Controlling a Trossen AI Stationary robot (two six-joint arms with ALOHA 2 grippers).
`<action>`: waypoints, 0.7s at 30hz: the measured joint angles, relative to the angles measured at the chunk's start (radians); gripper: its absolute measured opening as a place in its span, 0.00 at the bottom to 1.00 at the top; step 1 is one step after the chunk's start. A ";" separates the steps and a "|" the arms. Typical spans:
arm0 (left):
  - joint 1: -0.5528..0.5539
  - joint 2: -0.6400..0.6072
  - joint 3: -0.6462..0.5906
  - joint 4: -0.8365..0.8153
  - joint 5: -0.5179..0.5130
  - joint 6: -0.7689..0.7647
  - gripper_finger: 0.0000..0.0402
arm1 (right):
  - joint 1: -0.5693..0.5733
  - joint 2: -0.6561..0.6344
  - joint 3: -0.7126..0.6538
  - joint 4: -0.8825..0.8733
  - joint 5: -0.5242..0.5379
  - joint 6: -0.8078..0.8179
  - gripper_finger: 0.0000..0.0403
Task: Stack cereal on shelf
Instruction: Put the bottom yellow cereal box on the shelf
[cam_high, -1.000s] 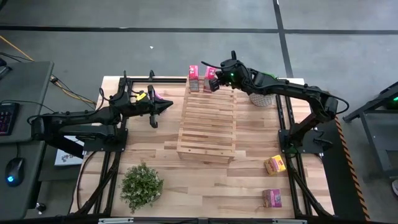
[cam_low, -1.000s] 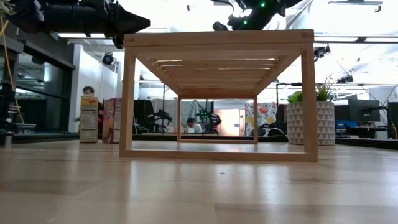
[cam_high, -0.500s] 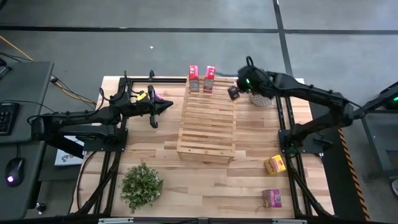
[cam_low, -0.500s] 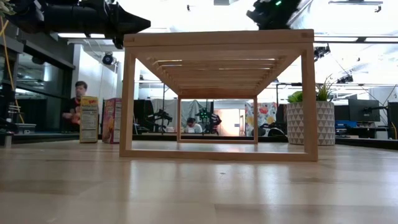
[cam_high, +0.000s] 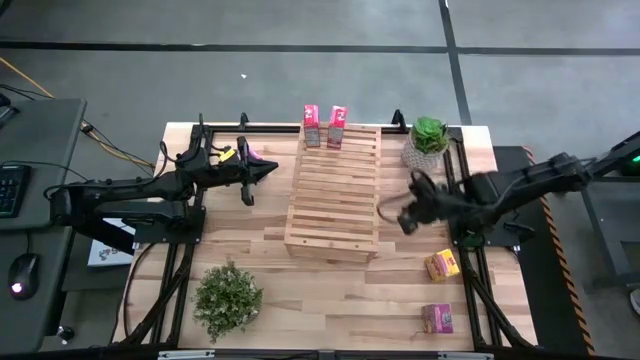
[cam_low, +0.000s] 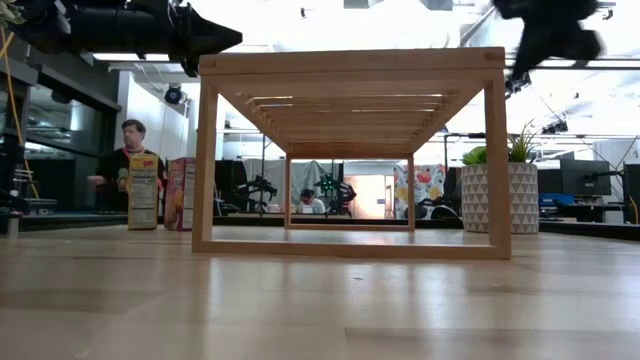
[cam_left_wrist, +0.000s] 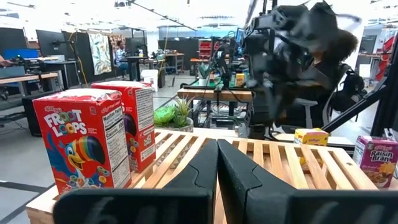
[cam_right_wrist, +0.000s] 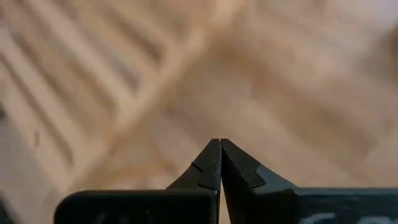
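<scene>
The right pincer (cam_high: 403, 217) is hanging with its fingers pressed together, holding nothing, just off the right edge of the shelf (cam_high: 333, 195), which is taking up the middle of the desk (cam_high: 270, 265). Behind it a white patterned pot with a green plant (cam_high: 426, 143) is standing near the desk's far right corner, and a yellow cereal box (cam_high: 441, 265) and a pink cereal box (cam_high: 437, 318) are standing on the near side of it. Nothing is sitting between this pincer and those two boxes.

The left pincer (cam_high: 268, 170) is waiting, also closed and empty, to the left of the shelf (a leafy plant (cam_high: 228, 297) is sitting well to its near side).

Since the earlier frames the right pincer has been swinging away from the shelf's far end, where two red cereal boxes (cam_high: 324, 126) are standing upright side by side.

Counted: four cereal boxes, two plants, one shelf.
</scene>
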 joint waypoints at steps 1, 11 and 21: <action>0.000 0.000 0.000 0.001 0.000 -0.004 0.01 | 0.033 0.000 -0.007 -0.021 -0.026 0.056 0.00; 0.001 0.000 0.000 0.001 0.000 0.000 0.01 | 0.148 0.016 -0.011 -0.223 -0.272 0.421 0.00; 0.002 0.000 0.000 0.002 -0.023 0.022 0.01 | 0.148 0.016 -0.010 -0.326 -0.393 0.554 0.08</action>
